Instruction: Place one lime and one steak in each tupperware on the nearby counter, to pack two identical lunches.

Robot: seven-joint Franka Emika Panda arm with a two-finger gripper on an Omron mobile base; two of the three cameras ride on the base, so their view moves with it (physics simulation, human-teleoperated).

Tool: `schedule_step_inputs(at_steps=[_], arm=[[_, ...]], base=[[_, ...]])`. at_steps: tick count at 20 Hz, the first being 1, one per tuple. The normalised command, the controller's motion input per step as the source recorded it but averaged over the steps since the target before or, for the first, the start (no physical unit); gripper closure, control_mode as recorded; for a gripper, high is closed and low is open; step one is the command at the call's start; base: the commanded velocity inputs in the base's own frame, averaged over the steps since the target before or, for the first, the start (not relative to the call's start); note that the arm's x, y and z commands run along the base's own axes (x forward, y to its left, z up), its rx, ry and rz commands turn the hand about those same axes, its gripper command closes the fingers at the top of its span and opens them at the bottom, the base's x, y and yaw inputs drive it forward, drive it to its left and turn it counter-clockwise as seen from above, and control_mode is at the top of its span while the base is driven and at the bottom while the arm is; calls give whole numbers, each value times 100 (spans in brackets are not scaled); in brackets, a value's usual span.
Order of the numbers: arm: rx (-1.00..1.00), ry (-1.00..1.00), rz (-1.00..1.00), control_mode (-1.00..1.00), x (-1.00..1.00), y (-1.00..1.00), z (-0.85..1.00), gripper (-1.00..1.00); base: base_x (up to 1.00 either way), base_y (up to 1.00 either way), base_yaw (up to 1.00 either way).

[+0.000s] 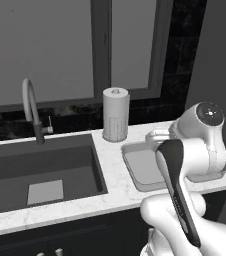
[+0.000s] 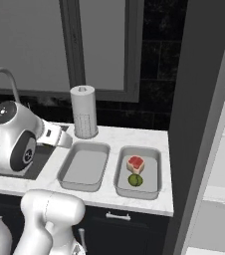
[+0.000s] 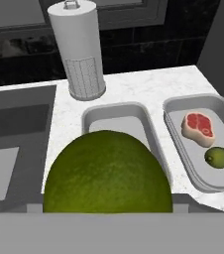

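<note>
Hand view: lime [image 3: 108, 171] between jaws.

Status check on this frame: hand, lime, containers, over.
Hand closed on a lime, above the counter. Right tupperware holds steak and lime; left tupperware empty. Nothing in the way.

Veined marble-look counter [image 2: 134, 137], matt grey tupperware [image 2: 82, 168], pebbly-skinned lime [image 3: 108, 171]

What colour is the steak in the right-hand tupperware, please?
Red with a pale fatty edge: steak, clearest in the hand view.
</note>
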Motion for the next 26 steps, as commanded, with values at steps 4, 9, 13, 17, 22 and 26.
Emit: schedule_step_inputs(at_steps=[4, 9, 13, 17, 22, 26], arm=[[0, 20, 0, -100, 0, -31, -78, 100], [0, 18, 0, -100, 13, -30, -78, 100], [-1, 12, 0, -100, 14, -17, -89, 100], [-1, 10, 0, -100, 31, -3, -67, 100], [0, 4, 1, -100, 38, -5, -58, 100], [0, 2, 1, -100, 38, -6, -53, 100]], base=[[0, 0, 0], [0, 0, 0], [0, 0, 0], [0, 0, 0], [0, 0, 0], [0, 0, 0]])
